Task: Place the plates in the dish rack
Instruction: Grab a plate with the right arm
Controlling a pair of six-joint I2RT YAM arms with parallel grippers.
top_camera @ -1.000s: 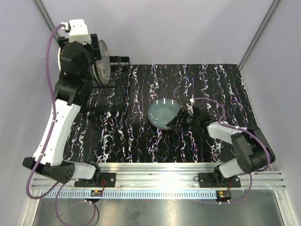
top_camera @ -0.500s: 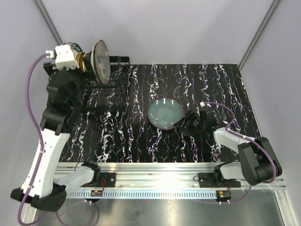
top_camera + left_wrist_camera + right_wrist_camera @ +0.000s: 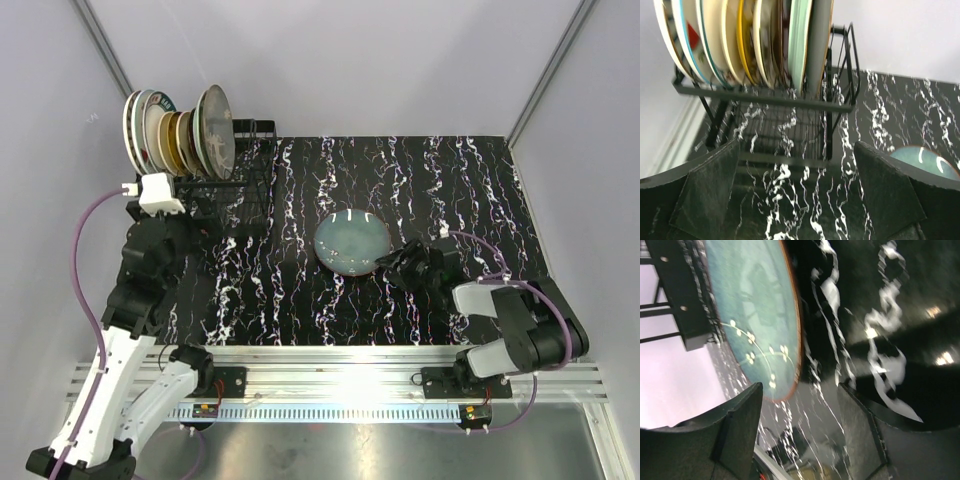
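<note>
The dish rack [image 3: 248, 192] stands at the desk's [image 3: 480, 180] far-left corner, a black wire frame on the black, white-streaked top. A row of plates [image 3: 175, 135] stands on edge in it, packed close together toward the rack's left end and leaning a little to the left. From the left wrist view their edges read as white with a teal rim, cream, yellow, pale green and grey, all rising above the rack's front bar. The left end effector [image 3: 796, 145] is near the rack on its near side and points at it. Its two fingers [image 3: 710, 185] are spread wide apart, with only the rack's wire base and the desk showing between them, so it grips nothing. One more plate, the teal plate [image 3: 352, 242], lies flat near the middle of the desk, well apart from the rack. It has a thin brownish rim and small white marks on its face. The right end effector [image 3: 400, 265] sits low over the desk just beside this plate's near-right rim. Its jaws are apart, and the right wrist view shows streaked desk in the gap between them, with the plate's rim close by one finger. Whether that finger touches the rim cannot be told, and nothing is clamped.
</note>
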